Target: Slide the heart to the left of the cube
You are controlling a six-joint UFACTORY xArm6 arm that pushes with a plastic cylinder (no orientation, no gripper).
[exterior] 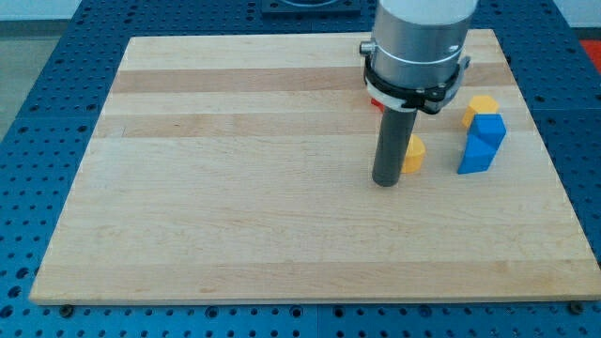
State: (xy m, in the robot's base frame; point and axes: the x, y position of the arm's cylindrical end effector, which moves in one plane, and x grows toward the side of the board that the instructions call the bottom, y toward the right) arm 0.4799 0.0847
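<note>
My tip, the lower end of the straight dark rod, is resting on the pale wooden bench, touching the left side of the small yellow heart-shaped block. There are no fingers here, so nothing is being held. The heart is sitting left of the blue cube, apart from it. Another yellow block is touching the cube's top.
</note>
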